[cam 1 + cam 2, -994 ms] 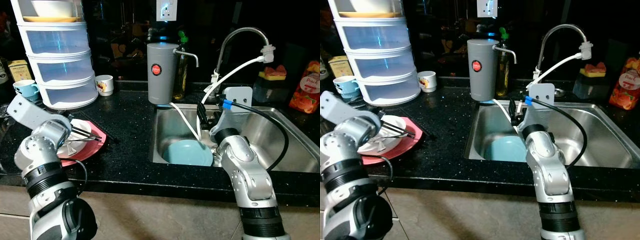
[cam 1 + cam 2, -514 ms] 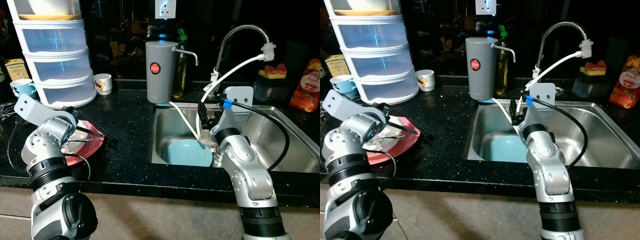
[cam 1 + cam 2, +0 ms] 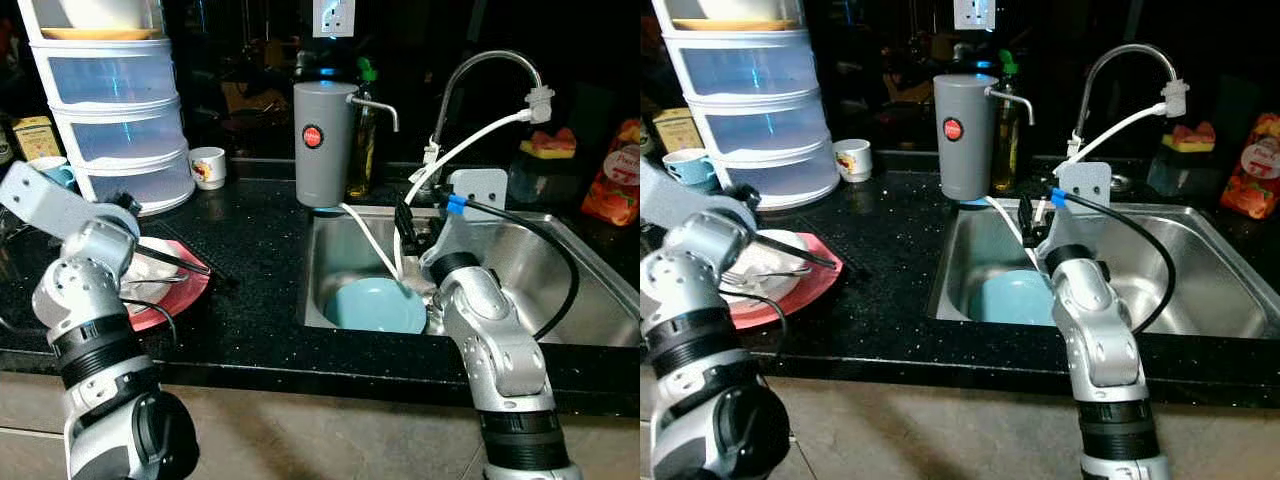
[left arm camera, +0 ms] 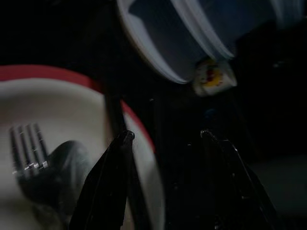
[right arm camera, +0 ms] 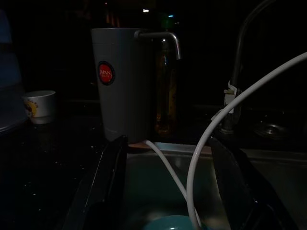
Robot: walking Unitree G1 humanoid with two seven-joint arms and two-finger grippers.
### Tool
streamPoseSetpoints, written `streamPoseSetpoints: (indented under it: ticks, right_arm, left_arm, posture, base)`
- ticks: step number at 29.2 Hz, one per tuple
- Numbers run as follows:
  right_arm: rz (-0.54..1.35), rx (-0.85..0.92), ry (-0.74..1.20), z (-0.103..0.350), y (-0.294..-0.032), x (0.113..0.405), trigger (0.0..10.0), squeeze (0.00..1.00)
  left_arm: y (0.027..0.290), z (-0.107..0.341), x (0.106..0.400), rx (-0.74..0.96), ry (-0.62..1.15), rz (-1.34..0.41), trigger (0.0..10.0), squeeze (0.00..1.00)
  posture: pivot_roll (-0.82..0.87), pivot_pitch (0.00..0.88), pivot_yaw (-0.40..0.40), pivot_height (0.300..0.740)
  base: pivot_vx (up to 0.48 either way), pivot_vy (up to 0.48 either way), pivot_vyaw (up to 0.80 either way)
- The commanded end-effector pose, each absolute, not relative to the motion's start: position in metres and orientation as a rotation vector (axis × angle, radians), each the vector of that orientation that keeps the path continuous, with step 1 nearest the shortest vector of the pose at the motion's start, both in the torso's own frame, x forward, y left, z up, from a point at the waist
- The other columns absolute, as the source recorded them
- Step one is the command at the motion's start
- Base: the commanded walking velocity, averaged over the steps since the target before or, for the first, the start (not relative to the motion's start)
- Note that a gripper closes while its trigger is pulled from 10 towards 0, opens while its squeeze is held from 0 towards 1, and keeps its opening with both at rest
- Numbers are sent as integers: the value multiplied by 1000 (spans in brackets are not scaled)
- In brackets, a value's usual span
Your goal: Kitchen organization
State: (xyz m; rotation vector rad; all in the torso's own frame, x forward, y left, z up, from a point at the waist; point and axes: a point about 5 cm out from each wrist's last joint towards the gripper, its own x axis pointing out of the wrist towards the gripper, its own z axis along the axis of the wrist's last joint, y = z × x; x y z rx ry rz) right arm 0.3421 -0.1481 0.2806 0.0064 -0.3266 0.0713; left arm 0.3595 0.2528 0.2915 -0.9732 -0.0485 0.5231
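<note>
The left pincer (image 4: 165, 136) hangs well above the right-hand edge of a red plate (image 3: 178, 301) on the black surface (image 3: 255, 270), its two black fingers (image 4: 108, 177) spread apart with nothing between them; one finger lies over the rim of the white plate (image 3: 775, 275) that sits on the red one, the other over the bare dark stone beside it. A fork (image 4: 29, 153) and a spoon (image 4: 67, 163) lie on the white plate. The right pincer (image 5: 168, 143) is held over the left part of the steel sink (image 3: 580, 290), its fingers also spread and empty, pointing toward the grey water dispenser (image 3: 324, 145) that stands at the sink's back left corner with a bottle (image 3: 362, 150) just beside it. A light blue bowl (image 3: 375, 304) lies in the bottom of the sink, below and in front of that pincer, and a white hose (image 3: 470, 145) runs from the tap (image 3: 490, 70) down into the basin. Behind the plates stand a stack of clear plastic drawers (image 3: 115, 120), a small white cup (image 3: 208, 168) near its right side and a blue cup (image 3: 688, 165) at its left
</note>
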Motion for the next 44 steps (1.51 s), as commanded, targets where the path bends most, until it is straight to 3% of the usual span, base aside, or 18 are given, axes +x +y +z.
streamPoseSetpoints:
  ticks: [1,19,20,21,22,24,25,27,28,30,31,39,44]
  right_arm:
    - [77,11,-329,282,-147,344,10000,0]
    - [62,7,-332,282,-150,343,10000,0]
    - [61,7,-333,282,-150,342,10000,0]
    - [61,7,-333,282,-150,342,10000,0]
    - [60,7,-335,283,-150,342,10000,0]
    - [59,7,-336,283,-150,342,10000,0]
    - [58,7,-337,283,-150,342,10000,0]
    - [55,9,-339,284,-150,342,10000,0]
    - [55,9,-340,284,-150,342,10000,0]
    - [54,9,-340,284,-151,342,10000,0]
    - [52,9,-340,284,-151,341,10000,0]
    - [48,14,-343,285,-151,341,10000,0]
    - [45,19,-351,287,-151,341,10000,0]
  left_arm:
    - [255,283,360,-1003,-22,545,10000,0]
    - [251,263,381,-1096,85,523,10000,0]
    - [250,262,383,-1106,90,511,8235,0]
    - [250,262,383,-1106,90,511,8235,0]
    - [247,260,387,-1120,104,489,7490,0]
    - [246,259,388,-1122,109,485,7490,0]
    - [246,258,389,-1125,116,484,6667,0]
    - [246,254,391,-1131,127,482,4078,0]
    - [246,253,392,-1134,130,479,1765,0]
    - [246,253,392,-1138,132,477,1765,0]
    - [246,253,393,-1136,126,475,0,0]
    - [250,262,394,-1078,70,468,0,0]
    - [246,295,389,-873,-98,390,0,0]
  posture:
    - [57,38,-26,740]
    - [35,38,-22,740]
    - [35,38,-22,740]
    - [35,38,-22,740]
    - [35,38,-22,740]
    - [35,38,-22,740]
    - [35,38,-22,740]
    - [30,39,-18,740]
    - [30,39,-18,740]
    - [30,39,-18,740]
    - [30,39,-18,740]
    - [34,40,-19,740]
    - [36,40,-20,740]
  base:
    - [0,0,0]
    - [0,0,0]
    - [0,0,0]
    - [0,0,0]
    - [0,0,0]
    - [0,0,0]
    - [0,0,0]
    - [0,0,0]
    - [0,0,0]
    - [0,0,0]
    - [0,0,0]
    - [0,0,0]
    - [0,0,0]
